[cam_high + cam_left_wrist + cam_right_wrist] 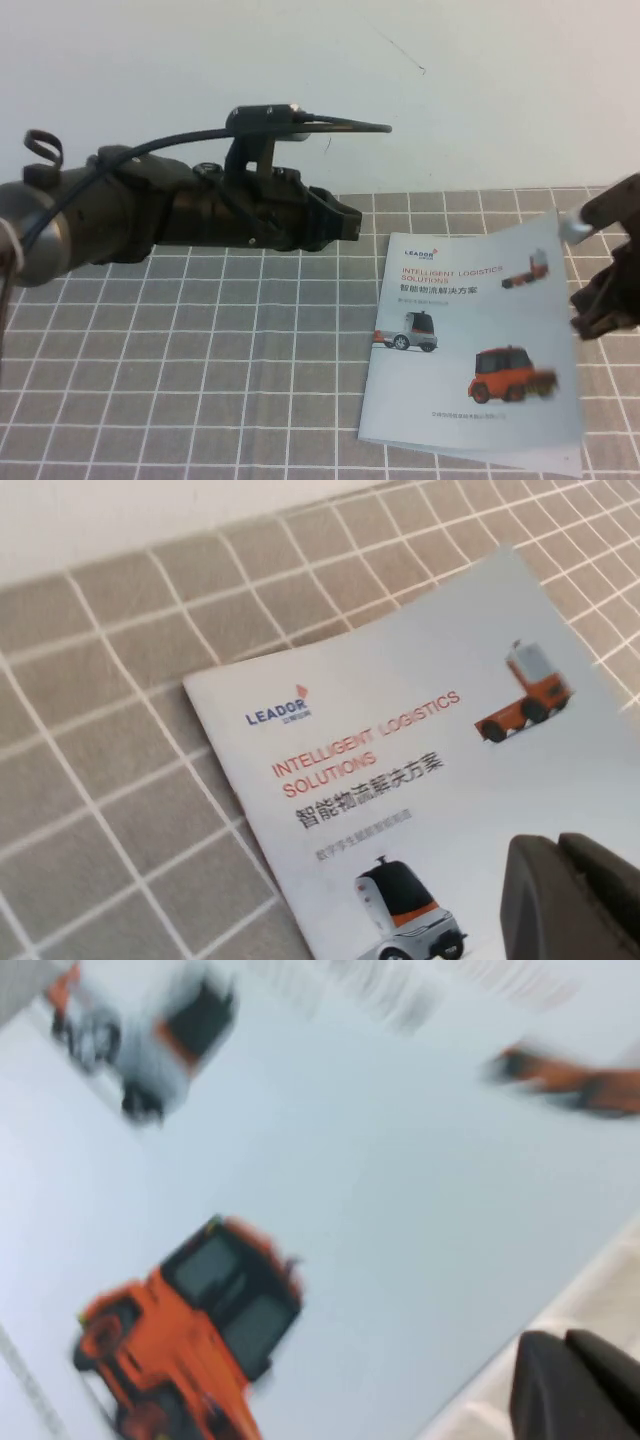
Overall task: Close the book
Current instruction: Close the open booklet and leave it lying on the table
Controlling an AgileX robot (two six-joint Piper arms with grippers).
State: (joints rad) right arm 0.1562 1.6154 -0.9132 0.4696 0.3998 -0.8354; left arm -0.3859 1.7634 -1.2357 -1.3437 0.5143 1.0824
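**rig_op:** Two arms up, one book point(470, 340). I'm driving this remotely, so here's my feed. The book lies front up on the mat point(200, 380), and some pages peek out under its near edge.

**benchguy:** Where are the grippers relative to it?

**rig_op:** The left gripper point(348, 222) hangs in the air just left of the book's far left corner, not touching it. Its jaws look pressed together with nothing between them. The left wrist cam looks down on that end of the book point(400, 730), with the LEADOR logo point(277, 712) readable and the left gripper point(565, 885) at the frame corner.

**benchguy:** And the right one?

**rig_op:** The right gripper point(598, 285) sits right at the book's right edge, up toward the far right corner. I honestly can't tell whether it's open or clamped, or whether it's touching the paper at all. Its wrist cam is filled with a blurry view of the book point(400, 1210), with the right gripper point(570, 1385) dark in the corner.
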